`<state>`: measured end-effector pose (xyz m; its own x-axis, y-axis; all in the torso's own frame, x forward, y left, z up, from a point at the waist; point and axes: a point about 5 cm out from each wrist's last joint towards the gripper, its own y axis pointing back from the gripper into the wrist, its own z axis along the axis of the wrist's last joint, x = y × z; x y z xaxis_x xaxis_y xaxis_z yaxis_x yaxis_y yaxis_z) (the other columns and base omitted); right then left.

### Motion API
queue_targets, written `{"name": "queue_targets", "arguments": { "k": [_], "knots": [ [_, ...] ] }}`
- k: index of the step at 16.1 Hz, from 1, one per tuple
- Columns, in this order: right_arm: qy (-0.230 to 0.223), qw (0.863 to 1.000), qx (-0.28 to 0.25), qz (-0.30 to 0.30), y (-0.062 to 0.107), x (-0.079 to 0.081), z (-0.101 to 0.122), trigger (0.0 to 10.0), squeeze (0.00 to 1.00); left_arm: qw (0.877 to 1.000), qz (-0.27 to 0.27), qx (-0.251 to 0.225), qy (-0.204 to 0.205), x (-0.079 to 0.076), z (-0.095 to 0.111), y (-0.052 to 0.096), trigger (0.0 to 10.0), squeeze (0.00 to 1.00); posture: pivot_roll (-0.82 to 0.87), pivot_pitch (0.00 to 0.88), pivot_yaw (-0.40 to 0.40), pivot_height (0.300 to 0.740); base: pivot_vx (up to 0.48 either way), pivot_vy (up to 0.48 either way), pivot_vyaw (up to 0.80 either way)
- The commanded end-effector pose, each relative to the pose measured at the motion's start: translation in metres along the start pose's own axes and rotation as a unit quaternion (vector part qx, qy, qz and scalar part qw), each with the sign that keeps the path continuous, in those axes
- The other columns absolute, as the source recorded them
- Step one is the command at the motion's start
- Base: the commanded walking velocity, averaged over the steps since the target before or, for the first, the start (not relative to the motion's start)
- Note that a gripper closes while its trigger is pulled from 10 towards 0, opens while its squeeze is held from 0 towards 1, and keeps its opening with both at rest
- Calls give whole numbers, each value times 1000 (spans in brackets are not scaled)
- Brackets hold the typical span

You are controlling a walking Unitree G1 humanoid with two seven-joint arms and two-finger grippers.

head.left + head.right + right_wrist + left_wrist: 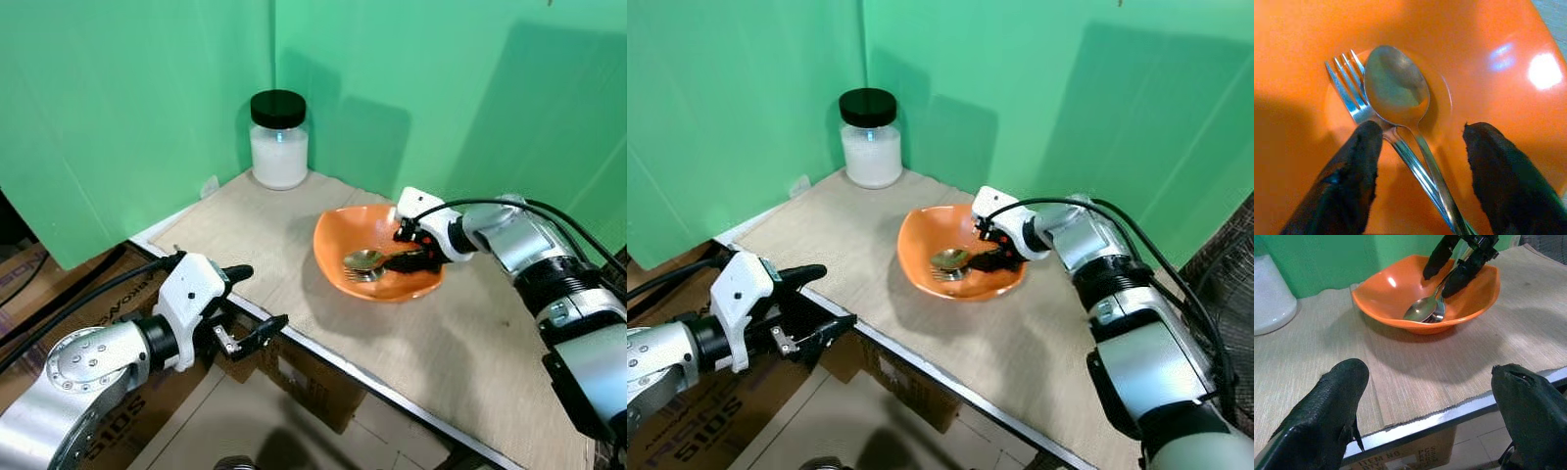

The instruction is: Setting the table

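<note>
The spoon (1398, 98) and fork (1352, 93) lay together in the orange bowl (338, 245), which stood on the table (431, 343) right of centre, with a white jar (279, 140) well beyond it at the far corner. Their heads rested at the bottom of the bowl and their handles ran side by side up toward its right rim, so the long axis pointed from the bowl's middle out toward the robot's right arm.

The right gripper (1420, 161) sat directly over those handles, just behind the heads. Its two black fingers (1352, 176) were parted, one on each side of the paired handles, and the wrist view showed a gap between each pad and the metal; nothing was clasped yet. The fingers straddled the handles crosswise to their length, which looked suited to a pinch across both.

The left gripper (245, 308) hovered off the near left edge of the table, fingers spread and holding nothing, well apart from the bowl. The right arm was plainly the nearer one.
</note>
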<state>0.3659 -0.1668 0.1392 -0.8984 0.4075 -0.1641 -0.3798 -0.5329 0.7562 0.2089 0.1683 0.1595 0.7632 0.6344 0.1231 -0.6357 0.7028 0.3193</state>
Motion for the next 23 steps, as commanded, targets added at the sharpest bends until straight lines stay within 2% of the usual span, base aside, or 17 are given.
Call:
{"name": "queue_targets", "arguments": {
  "k": [1,12,19,23],
  "knots": [
    [-9,1000,-6,-2,3,-3,3,0,0,1000,-6,1,1,-2,-1,-1,10000,0,135,0,-57,740,0,0,0],
    [-2,1000,21,-10,0,-3,-3,0,0,1000,-9,5,3,-2,-3,1,10000,0,140,0,-56,740,0,0,0],
    [8,1000,21,-11,1,-3,-1,0,0,1000,-8,5,-1,-2,-2,2,10000,0,141,0,-54,740,0,0,0],
    [2,1000,-4,-24,5,-6,5,0,0,1000,-5,4,-4,-1,0,2,10000,0,141,0,-54,740,0,0,0]
  ]
}}
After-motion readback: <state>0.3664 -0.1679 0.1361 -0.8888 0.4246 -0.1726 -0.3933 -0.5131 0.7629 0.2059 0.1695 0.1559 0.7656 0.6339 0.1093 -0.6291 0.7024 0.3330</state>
